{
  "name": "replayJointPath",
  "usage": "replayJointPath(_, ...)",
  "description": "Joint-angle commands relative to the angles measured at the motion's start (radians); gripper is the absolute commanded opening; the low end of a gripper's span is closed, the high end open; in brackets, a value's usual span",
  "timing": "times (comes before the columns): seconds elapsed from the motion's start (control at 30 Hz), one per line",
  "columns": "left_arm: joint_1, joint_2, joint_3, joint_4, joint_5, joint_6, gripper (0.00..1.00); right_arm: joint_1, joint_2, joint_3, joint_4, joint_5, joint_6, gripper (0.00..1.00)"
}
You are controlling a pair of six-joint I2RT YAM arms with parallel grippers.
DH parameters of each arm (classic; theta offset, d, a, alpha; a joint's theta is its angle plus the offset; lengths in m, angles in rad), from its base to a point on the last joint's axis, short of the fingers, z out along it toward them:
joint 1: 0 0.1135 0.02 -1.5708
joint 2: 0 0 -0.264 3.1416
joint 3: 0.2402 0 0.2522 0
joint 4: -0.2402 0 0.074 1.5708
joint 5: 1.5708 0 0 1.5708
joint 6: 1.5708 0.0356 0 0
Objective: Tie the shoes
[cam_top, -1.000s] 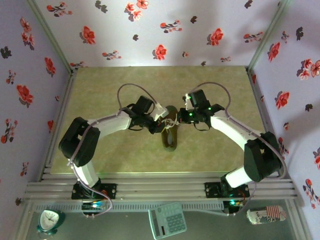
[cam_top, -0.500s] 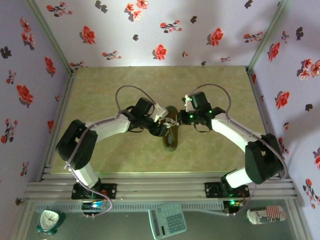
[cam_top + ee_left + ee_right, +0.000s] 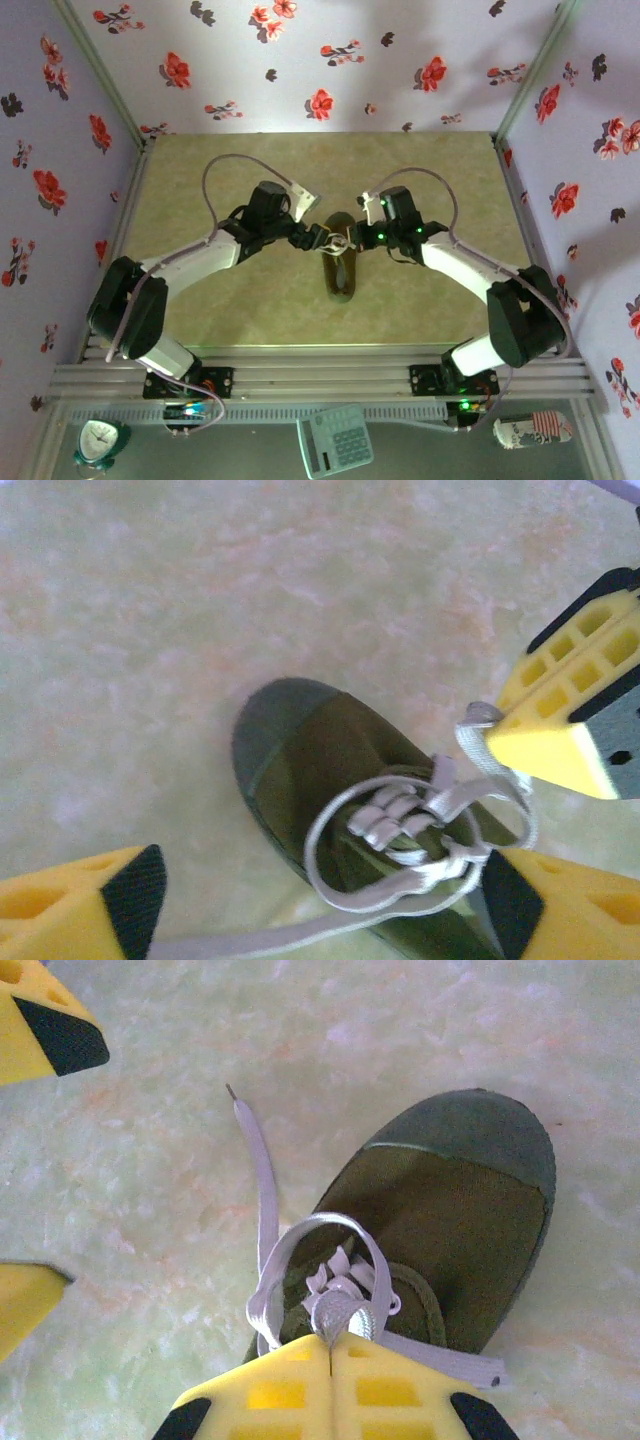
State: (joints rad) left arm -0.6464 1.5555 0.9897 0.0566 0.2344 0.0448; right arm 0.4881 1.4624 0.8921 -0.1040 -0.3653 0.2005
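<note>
Wide open, the left gripper [image 3: 320, 885] is being drawn back, its fingers apart and its lace end let go. A loop of the white laces [image 3: 322, 1250] is being kept pinched by the right gripper [image 3: 330, 1355], jaws together, over the shoe [image 3: 340, 272] at mid-frame in the top view. The knot is being judged unfinished.

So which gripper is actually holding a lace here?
The right gripper: jaws shut on the white lace over the shoe; the left gripper stands open, gripping nothing.
</note>
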Motion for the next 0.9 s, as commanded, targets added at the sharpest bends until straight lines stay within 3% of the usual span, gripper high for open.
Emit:
replayJointPath(0.0,0.011,0.008,-0.06,0.126,-0.019,0.156,0.8,-0.001,0.012,-0.014,0.076,0.024,-0.013,0.0)
replayJointPath(0.23,0.025,0.063,-0.092,0.064,0.17,0.359,0.8,0.02,-0.004,-0.025,0.048,0.142,0.085,0.0)
replayJointPath(0.53,0.046,0.162,-0.021,0.041,0.263,0.443,0.69,0.038,-0.06,0.019,-0.175,0.135,0.196,0.0)
replayJointPath(0.87,0.065,0.24,0.081,-0.064,0.358,0.511,0.59,0.041,-0.05,0.03,-0.198,0.133,0.186,0.0)
